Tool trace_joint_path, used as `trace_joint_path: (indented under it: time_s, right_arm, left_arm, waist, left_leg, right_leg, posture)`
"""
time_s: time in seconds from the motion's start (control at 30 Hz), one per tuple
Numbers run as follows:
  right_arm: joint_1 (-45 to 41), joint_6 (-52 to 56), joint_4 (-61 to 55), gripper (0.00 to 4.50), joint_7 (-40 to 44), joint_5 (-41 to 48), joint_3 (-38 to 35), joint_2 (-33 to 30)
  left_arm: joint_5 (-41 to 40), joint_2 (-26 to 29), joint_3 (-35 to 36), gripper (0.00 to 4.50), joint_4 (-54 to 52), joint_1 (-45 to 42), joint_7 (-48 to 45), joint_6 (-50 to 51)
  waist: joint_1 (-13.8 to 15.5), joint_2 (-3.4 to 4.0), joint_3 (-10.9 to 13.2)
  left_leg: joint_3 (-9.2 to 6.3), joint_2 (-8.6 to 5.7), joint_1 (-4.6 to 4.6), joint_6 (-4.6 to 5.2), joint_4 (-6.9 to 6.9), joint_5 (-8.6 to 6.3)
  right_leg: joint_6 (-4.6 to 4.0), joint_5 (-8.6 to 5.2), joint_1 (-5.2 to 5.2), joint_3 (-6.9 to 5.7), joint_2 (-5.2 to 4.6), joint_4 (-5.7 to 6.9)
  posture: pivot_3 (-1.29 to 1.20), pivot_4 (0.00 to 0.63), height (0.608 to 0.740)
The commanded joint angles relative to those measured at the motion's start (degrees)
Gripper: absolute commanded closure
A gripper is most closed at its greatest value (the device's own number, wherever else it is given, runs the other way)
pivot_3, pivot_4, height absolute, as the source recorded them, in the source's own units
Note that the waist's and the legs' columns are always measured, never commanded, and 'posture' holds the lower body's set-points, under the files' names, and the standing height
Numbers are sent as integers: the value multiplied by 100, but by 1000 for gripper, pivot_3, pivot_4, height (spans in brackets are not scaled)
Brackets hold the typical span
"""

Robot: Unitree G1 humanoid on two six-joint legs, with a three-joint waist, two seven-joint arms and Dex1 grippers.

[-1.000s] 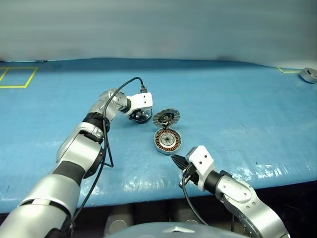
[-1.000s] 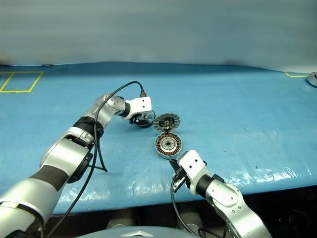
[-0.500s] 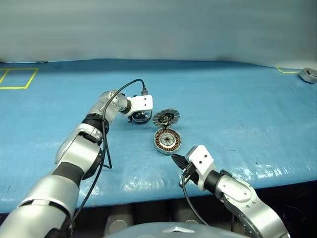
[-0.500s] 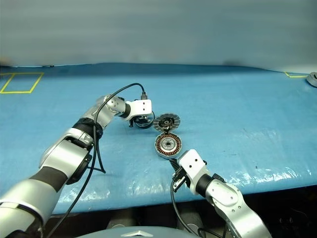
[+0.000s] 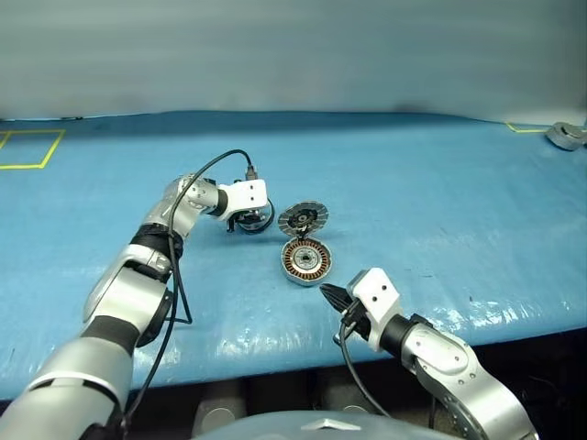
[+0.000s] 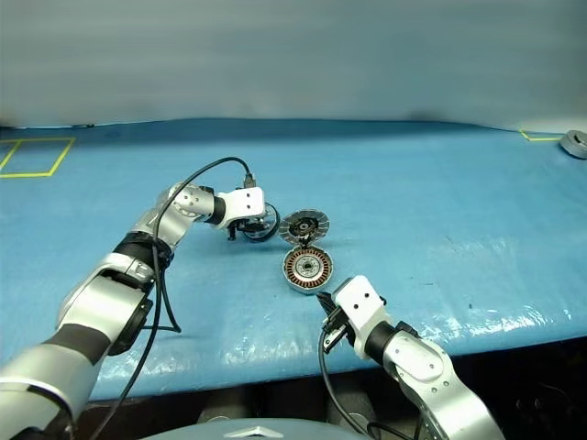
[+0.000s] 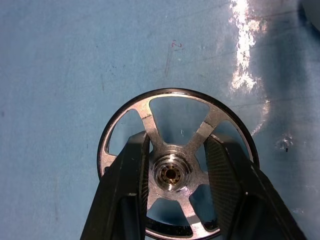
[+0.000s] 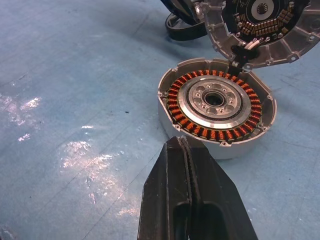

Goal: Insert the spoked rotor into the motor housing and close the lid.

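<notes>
The spoked rotor (image 7: 172, 175), a shiny silver wheel, sits between the fingers of my left gripper (image 7: 178, 142), which reach through its spoke gaps and are shut against the hub. The same pair shows in the head views as the left gripper (image 5: 246, 218) and the rotor (image 5: 259, 220), low over the blue table, left of the lid. The motor housing (image 5: 304, 260) lies open with its copper windings up. The lid (image 5: 303, 219) stands tilted behind the housing, ribbed face forward, joined to it by a short wire. My right gripper (image 5: 326, 293) is shut and empty, just in front of the housing (image 8: 215, 105).
A blue sheet (image 5: 440, 211) covers the table; its front edge runs close under my right arm. A grey round part (image 5: 569, 136) lies at the far right edge. A yellow tape square (image 5: 23, 151) marks the far left.
My left gripper has closed on the rotor and drawn it a little left, away from the lid. The right arm has kept still.
</notes>
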Motion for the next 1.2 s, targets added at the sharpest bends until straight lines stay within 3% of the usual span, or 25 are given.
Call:
trace_joint_path:
  time_s: [0.03,0.33,0.53,0.8,1.1,1.2]
  right_arm:
    - [-39,24,-214,4500,8,140,-188,27]
    - [-23,126,-284,4500,94,476,-641,-5]
    - [453,-19,-664,4500,564,917,-889,-266]
    - [686,-388,-458,4500,633,924,-1250,-336]
    - [794,-570,-249,4500,230,544,-931,-6]
    - [816,-580,-254,4500,144,450,-843,43]
  left_arm:
    - [-573,213,279,3148,-639,616,-586,177]
    - [-2058,606,1005,3148,-3777,2555,-939,1657]
    - [-2699,617,783,3148,-5900,3445,-963,2610]
    - [-2486,125,324,3148,-5623,3074,-554,2446]
    - [-2714,-656,344,3148,-4999,2495,-78,2925]
    - [-2689,-593,256,3148,-4960,2387,-164,3100]
  waist:
    - [6,0,0]
    - [52,3,2]
    - [134,6,7]
    - [153,10,9]
    - [189,13,11]
    - [185,13,12]
  left_leg:
    - [0,0,-1,0,0,0]
    - [10,3,2,-1,1,0]
    - [8,1,-8,-1,2,0]
    - [6,-3,0,-1,11,1]
    - [-1,-9,-28,4,6,-2]
    - [-7,-9,-34,4,6,-2]
  right_leg:
    - [-2,1,0,0,0,0]
    - [-3,0,-2,11,-2,0]
    - [0,-3,-8,12,-5,-2]
    - [22,-14,0,37,16,-4]
    - [13,-6,-21,56,30,-17]
    - [11,-5,-23,54,33,-20]
  posture:
    - [0,150,740]
    - [0,150,740]
    - [0,150,740]
    - [0,150,740]
    - [0,150,740]
    - [0,150,740]
